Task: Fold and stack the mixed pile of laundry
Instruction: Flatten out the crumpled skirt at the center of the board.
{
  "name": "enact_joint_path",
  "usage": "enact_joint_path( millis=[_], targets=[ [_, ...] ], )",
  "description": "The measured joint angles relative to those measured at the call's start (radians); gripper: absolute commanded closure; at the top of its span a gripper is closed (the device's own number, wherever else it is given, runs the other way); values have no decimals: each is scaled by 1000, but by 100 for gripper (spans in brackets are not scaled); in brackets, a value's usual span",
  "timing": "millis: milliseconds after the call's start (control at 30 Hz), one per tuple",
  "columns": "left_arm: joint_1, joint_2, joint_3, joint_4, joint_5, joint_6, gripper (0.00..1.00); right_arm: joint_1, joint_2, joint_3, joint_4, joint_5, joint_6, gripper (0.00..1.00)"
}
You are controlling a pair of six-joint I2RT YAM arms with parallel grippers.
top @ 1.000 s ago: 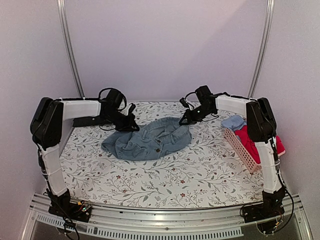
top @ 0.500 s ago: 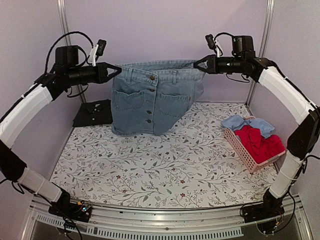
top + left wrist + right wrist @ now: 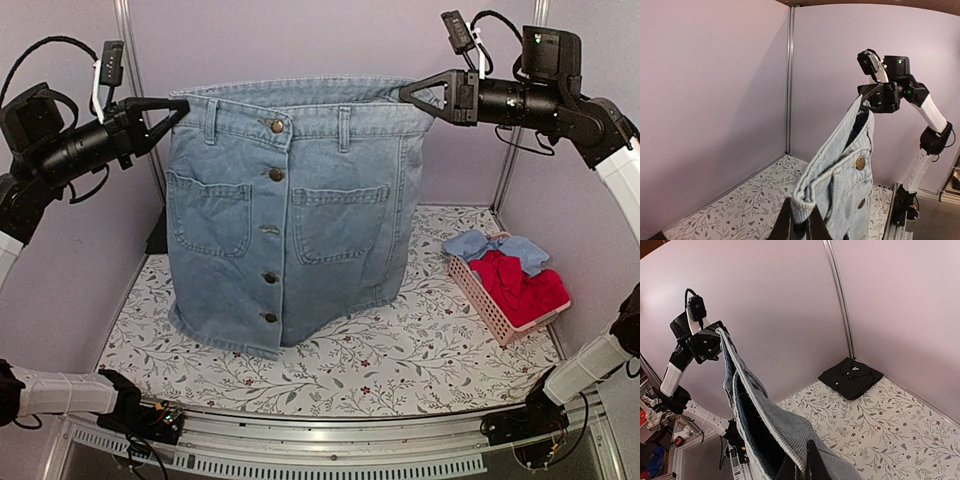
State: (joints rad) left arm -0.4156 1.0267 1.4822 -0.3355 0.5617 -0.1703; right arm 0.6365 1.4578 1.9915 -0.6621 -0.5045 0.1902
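Two grips: left fingers (image 3: 177, 104) and right fingers (image 3: 408, 92) each pinch waistband corner of denim skirt (image 3: 290, 230), hanging spread above counter (image 3: 430, 350) middle. Step: spreading. Next: lower flat, taut, then fold.

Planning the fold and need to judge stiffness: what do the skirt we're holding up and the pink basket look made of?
The skirt looks like faded light-blue denim, probably cotton, with a matte finish. It shows a ribbed weave, topstitched seams and pockets, and metal-looking buttons, and it hangs as a fairly flat panel. The basket looks like rigid, smooth pink plastic, with small, even holes along its wall.
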Motion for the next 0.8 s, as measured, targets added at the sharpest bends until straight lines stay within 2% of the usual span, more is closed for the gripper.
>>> enact_joint_path(
  millis=[67, 100, 167, 200, 233, 267, 300, 333, 433, 533, 633, 733, 800],
  targets=[
    [-6, 21, 17, -3, -9, -11, 100, 4, 14, 64, -38, 17, 11, 88],
    [-8, 46, 32, -8, -30, -15, 100, -4, 37, 110, -59, 29, 15, 79],
    [-5, 117, 62, -21, -100, -21, 100, -56, 97, 183, -62, 46, 26, 50],
    [1, 163, 77, -23, -132, -24, 85, -92, 125, 199, -57, 53, 43, 44],
    [14, 220, 98, -27, -161, -33, 59, -139, 163, 209, -45, 51, 58, 40],
    [35, 289, 130, -39, -184, -49, 39, -191, 209, 220, -32, 42, 77, 35],
    [64, 375, 173, -47, -204, -61, 7, -248, 266, 250, -26, 35, 102, 30],
    [97, 469, 229, -52, -227, -77, 1, -300, 349, 290, -14, 26, 127, 29],
    [167, 745, 383, -123, -294, -111, 0, -385, 557, 342, 4, 18, 189, 28],
    [200, 883, 400, -214, -344, -135, 0, -422, 658, 250, -5, 0, 204, 28],
    [203, 848, 256, -237, -368, -148, 0, -397, 637, 53, -5, -31, 182, 30],
    [204, 715, 60, -235, -372, -163, 0, -331, 578, -109, 4, -63, 134, 31],
    [206, 634, -18, -228, -361, -175, 1, -263, 542, -173, 3, -90, 95, 33]
  ],
)
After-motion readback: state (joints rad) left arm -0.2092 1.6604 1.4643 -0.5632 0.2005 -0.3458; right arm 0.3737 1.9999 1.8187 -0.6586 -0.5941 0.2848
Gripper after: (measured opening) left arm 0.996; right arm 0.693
